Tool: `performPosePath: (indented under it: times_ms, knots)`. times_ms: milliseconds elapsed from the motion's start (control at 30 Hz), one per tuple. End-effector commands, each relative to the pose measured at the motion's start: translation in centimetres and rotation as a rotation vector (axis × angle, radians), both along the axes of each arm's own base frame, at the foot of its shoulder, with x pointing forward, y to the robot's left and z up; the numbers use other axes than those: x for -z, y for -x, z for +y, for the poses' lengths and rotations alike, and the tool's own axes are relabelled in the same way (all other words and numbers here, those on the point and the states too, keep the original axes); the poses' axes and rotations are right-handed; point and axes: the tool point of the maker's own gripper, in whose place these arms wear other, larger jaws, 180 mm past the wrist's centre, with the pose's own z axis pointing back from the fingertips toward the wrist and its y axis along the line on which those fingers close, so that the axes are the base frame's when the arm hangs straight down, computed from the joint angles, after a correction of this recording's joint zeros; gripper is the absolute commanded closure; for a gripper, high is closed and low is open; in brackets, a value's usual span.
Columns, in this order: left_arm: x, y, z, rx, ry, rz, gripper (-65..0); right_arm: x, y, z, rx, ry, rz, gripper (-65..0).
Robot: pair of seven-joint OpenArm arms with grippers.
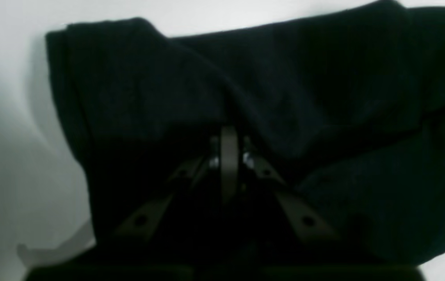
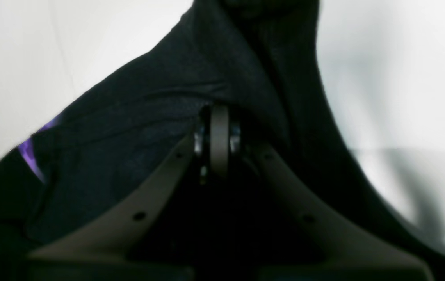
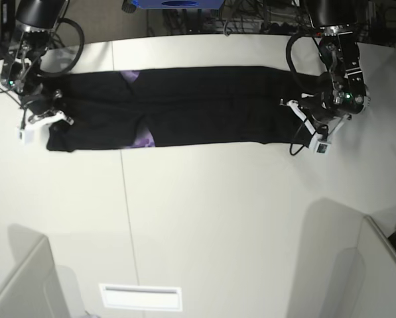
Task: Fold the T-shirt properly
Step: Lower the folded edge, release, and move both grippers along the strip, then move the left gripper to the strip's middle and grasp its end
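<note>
The black T-shirt lies as a long band across the far part of the white table. Bits of purple print show near its left third. My left gripper is at the band's right end; in the left wrist view the left gripper is shut, with the T-shirt bunched up at its tips. My right gripper is at the left end; in the right wrist view the right gripper is shut on a raised ridge of the T-shirt, with a purple patch at the left.
A blue object and cables sit behind the table's far edge. Grey panels stand at the near left corner and near right corner. A white slot plate lies near the front edge.
</note>
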Motion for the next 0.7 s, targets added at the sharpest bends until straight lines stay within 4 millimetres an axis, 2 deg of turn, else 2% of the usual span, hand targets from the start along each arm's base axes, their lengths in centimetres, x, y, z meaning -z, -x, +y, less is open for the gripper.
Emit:
performPosePath:
  times_ms: [0,100,167,267,367,467,567,667]
  knots:
    - [-0.4,-0.3,0.1,0.01,-0.013,-0.005,0.0,-0.9,-0.4,-0.7,-0.001,0.025,-0.016,0.0]
    - [-1.6,-0.6,0.3,0.012,-0.027,-0.042,0.0,-1.9,-0.9,-0.6,-0.011,0.038,-0.047,0.0]
    - [-3.2,-0.8,0.6,0.018,-0.05,-0.088,0.0,-2.9,-1.4,-0.5,-0.022,0.05,-0.077,0.0]
    - [-5.9,-0.7,2.7,-0.02,-0.101,-0.152,0.0,-5.1,-2.5,-0.1,-0.046,0.079,-0.137,0.0]
    - [-8.1,0.4,5.7,-0.092,-0.167,-0.136,0.0,-7.4,-3.4,0.3,-0.07,0.106,-0.198,0.0]
    - [-9.2,1.5,8.7,-0.18,-0.172,-0.151,0.0,-9.8,-4.0,0.9,-0.096,0.136,-0.259,0.0]
    - [-10.2,2.6,11.4,-0.18,-0.139,-0.201,0.0,-10.7,-3.6,1.4,-0.121,0.155,-0.273,0.0]
    - [-10.5,4.2,12.9,-0.166,-0.078,-0.24,0.0,-10.9,-3.4,1.7,-0.138,0.158,-0.262,0.0]
